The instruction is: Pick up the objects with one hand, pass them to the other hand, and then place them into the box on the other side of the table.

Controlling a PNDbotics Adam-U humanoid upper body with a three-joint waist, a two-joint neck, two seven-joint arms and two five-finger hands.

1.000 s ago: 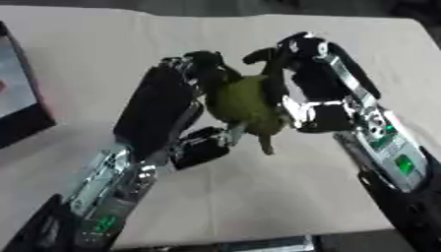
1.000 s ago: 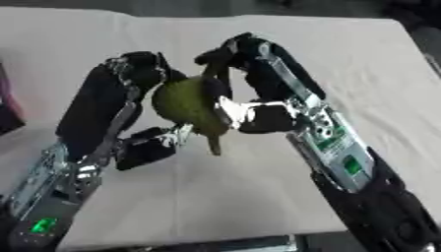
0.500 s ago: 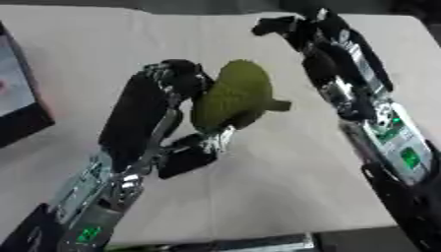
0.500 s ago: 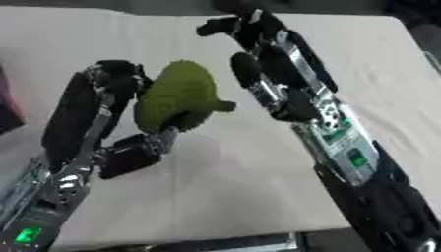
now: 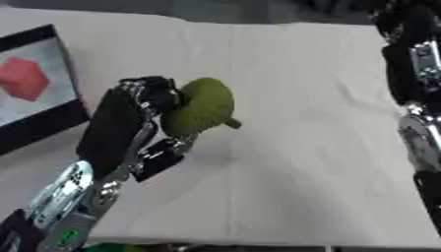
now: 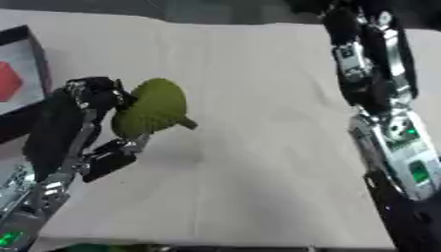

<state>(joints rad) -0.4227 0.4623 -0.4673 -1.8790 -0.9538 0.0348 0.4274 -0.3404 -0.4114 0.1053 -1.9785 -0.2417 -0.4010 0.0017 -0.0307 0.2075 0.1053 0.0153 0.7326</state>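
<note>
**Left hand curled round the green fruit beside the box**

Left hand [image 5: 142, 115] is seen raised above the tabletop [image 5: 310, 147], with its fingers [image 5: 153, 93] curled over the top of a bumpy green fruit [image 5: 200, 110] and its thumb [image 5: 164, 155] set below it. The fruit is pinched between them and is held clear of the cloth; a short stub is seen sticking out from its lower right side. The fruit is placed just to the right of the box [image 5: 39, 103], whose dark rim is seen at the left edge of the tabletop. Inside the box, on its pale floor, a red block [image 5: 24, 78] is seen, well apart from the fruit.

The left forearm is seen running down from the hand towards the lower left corner, away from the box.

The right arm [image 6: 383, 113] is shown far from the box, along the right side of the tabletop, reaching up towards the top edge. Of the right hand [image 6: 349, 12] only a dark blurred part is visible at the top edge, and it cannot be told whether its fingers are spread or curled.
</note>
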